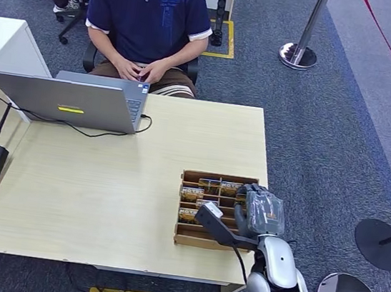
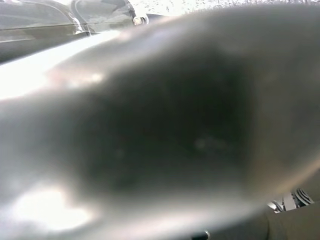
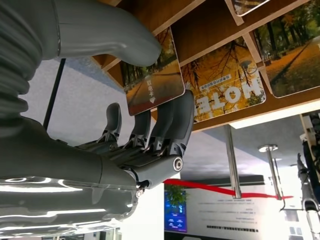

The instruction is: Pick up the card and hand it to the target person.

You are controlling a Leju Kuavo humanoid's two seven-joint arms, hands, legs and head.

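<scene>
So we're right in the grab step here: our right hand (image 1: 256, 213) is down at the wooden card box (image 1: 184, 237) near the right end of the table (image 1: 121, 194), and from the right wrist view the thumb (image 3: 113, 37) sits on one face of a card (image 3: 153, 87) while the dark fingers (image 3: 170, 120) press up against the other face, so it looks pinched between them. That card is tilted up out of its slot at the box's edge, with other cards (image 3: 226, 85) leaning in the compartments beside it. It isn't clear of the box yet, far as we can tell. The left wrist view is just a grey blur, so we can't tell what our left hand is doing. The person (image 1: 147, 17) sits across the table behind the laptop (image 1: 63, 100), hands together in their lap. Next up, we reckon, is lifting the card straight out without snagging the dividers, then a long reach over the table toward them, keeping the pinch firm so that thin card doesn't slide out.
</scene>
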